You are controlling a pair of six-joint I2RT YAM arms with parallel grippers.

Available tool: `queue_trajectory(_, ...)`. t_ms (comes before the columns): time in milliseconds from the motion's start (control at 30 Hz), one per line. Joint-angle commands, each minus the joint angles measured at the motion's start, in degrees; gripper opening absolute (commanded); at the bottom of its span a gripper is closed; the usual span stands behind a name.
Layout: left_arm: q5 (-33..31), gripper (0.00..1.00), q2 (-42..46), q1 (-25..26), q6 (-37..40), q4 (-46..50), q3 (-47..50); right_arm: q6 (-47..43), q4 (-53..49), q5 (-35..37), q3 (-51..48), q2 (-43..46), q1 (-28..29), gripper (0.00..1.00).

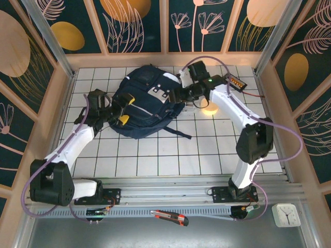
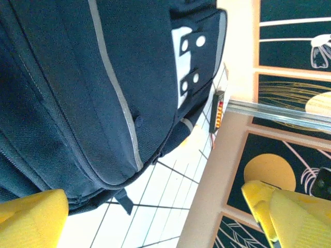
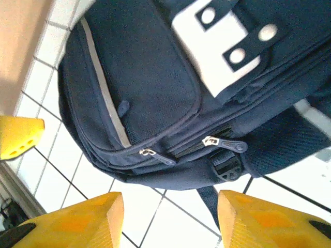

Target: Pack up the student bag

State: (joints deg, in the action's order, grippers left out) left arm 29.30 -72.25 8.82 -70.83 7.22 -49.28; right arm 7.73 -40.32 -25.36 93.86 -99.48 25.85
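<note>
The student bag, dark navy with a grey stripe and white patches, lies flat on the tiled table at the middle back. My left gripper rests over its left side, its yellow fingers spread wide open and nothing between them; the bag is close ahead of it. My right gripper is at the bag's right edge. It is open over bare tile, a little short of the bag and its two zip pulls. A black strap buckle lies just ahead of the right finger.
A small black and orange device lies at the back right, near the wall, and a pale round disc lies under the right arm. A box cutter and a white clock lie in front of the arm bases. Panelled walls enclose the table.
</note>
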Motion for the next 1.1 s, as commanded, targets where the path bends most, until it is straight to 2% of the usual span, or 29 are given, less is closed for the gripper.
queue_trajectory(0, -4.8, 0.99, 2.8, -1.3, 6.8, 5.2, -2.9, 4.8, 5.4, -0.5, -2.6, 4.9, -3.9, 0.53)
queue_trajectory(133, -11.1, 0.99, 4.2, -2.0, 15.5, 8.4, -6.1, 8.5, 15.4, 2.2, -7.8, 11.8, -7.7, 0.55)
queue_trajectory(200, -14.0, 0.99, 4.6, -2.4, 19.1, 9.6, -8.3, 7.6, 22.3, 2.2, -12.6, 15.8, -8.7, 0.56)
queue_trajectory(367, -24.0, 0.99, 8.2, -2.8, 28.6, 8.8, -7.8, 1.4, 43.5, 9.5, -30.0, 29.2, -8.8, 0.58)
queue_trajectory(433, -28.5, 0.99, 11.2, -2.8, 31.8, 5.7, -5.1, -2.4, 48.0, 12.2, -35.5, 33.4, -8.9, 0.57)
queue_trajectory(500, -31.5, 0.99, 15.3, -2.8, 35.6, 0.3, -0.8, -5.1, 50.0, 14.9, -39.6, 36.2, -9.0, 0.54)
queue_trajectory(567, -37.0, 0.99, 19.6, -2.8, 36.3, -3.1, 3.2, -6.4, 50.2, 17.2, -42.3, 38.4, -9.8, 0.53)
queue_trajectory(733, -40.2, 0.99, 26.9, -2.7, 44.1, -10.5, 12.2, -8.2, 46.5, 27.4, -45.6, 41.3, -14.4, 0.52)
queue_trajectory(900, -45.6, 0.99, 29.9, -2.8, 47.2, -11.7, 17.3, -12.4, 57.0, 26.6, -58.3, 44.4, -21.8, 0.6)
queue_trajectory(967, -45.5, 0.99, 29.3, -2.8, 48.6, -11.8, 18.4, -10.5, 62.0, 23.1, -62.8, 43.0, -24.8, 0.6)
queue_trajectory(1067, -46.5, 0.99, 28.3, -2.9, 49.5, -12.7, 20.0, -8.9, 69.3, 21.5, -67.1, 38.9, -26.4, 0.6)
